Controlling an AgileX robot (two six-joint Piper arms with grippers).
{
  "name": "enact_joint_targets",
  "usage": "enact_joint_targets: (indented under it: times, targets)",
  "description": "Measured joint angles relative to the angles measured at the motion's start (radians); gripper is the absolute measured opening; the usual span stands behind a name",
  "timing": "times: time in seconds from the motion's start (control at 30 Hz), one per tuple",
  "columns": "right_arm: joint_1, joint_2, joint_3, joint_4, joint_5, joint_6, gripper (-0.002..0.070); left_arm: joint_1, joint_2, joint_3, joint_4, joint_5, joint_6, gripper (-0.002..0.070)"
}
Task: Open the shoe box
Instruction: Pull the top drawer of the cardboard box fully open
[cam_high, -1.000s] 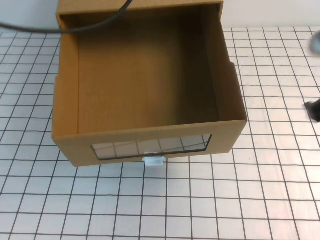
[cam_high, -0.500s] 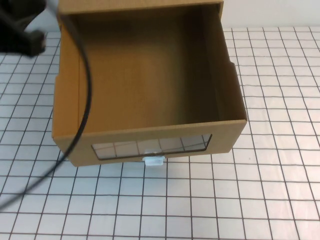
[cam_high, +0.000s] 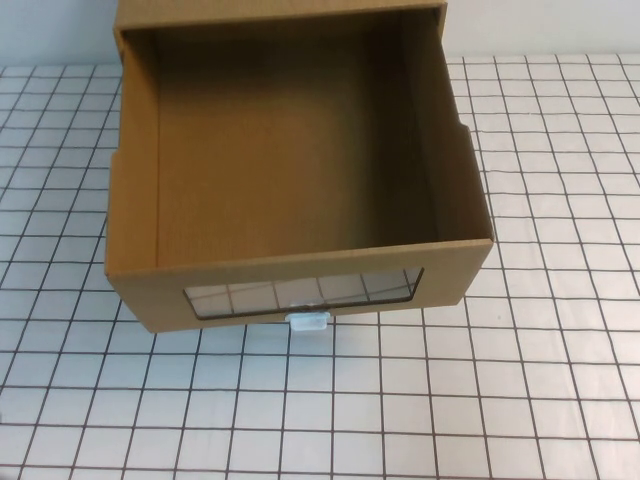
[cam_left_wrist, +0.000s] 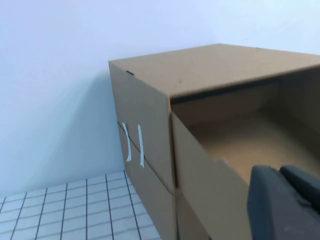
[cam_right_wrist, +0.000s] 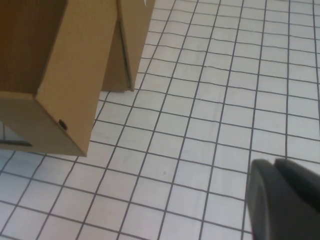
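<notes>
R gripper (cam_right_wrist: 276, 172) is clamped shut w/ nothing in it, over the gridded table (cam_right_wrist: 210, 100), near but apart from the shoe box (cam_right_wrist: 75, 85) front corner; only its dark tip shows, rest cut off by the frame edge. L gripper (cam_left_wrist: 280, 175) is a dark blur beside the box's L wall; can't tell its state, nor whether it touches the cardboard. Neither arm appears in the high view.

Shoe box (cam_high: 150, 295) sits mid-table toward the far side, drawer (cam_high: 135, 200) slid out toward the robot, bare brown floor showing. Outer sleeve (cam_high: 270, 10) is cut off at the top edge; 1 clear window (cam_high: 300, 292) in the front panel shows grid lines through it; white pull tab (cam_high: 308, 322) pokes out below, partly tucked under. 2 white marks (cam_left_wrist: 134, 145) on the sleeve side, unreadable.
</notes>
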Motion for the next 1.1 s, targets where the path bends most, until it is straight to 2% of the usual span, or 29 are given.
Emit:
enact_joint_targets:
  times: [0.3, 0.53, 1.1]
  targets:
    - [0.000, -0.233, 0.201, 0.089, -0.024, 0.000, -0.0013, 0.000, -0.364, 0.267, -0.084, 0.079, 0.000, -0.0002]
    - [0.000, -0.356, 0.304, 0.128, -0.040, 0.000, -0.0013, 0.000, -0.378, 0.421, -0.097, 0.029, 0.002, -0.0002]
    - [0.000, -0.365, 0.310, 0.149, -0.099, 0.000, -0.0013, 0.000, -0.380, 0.427, -0.089, 0.013, 0.041, -0.0002]
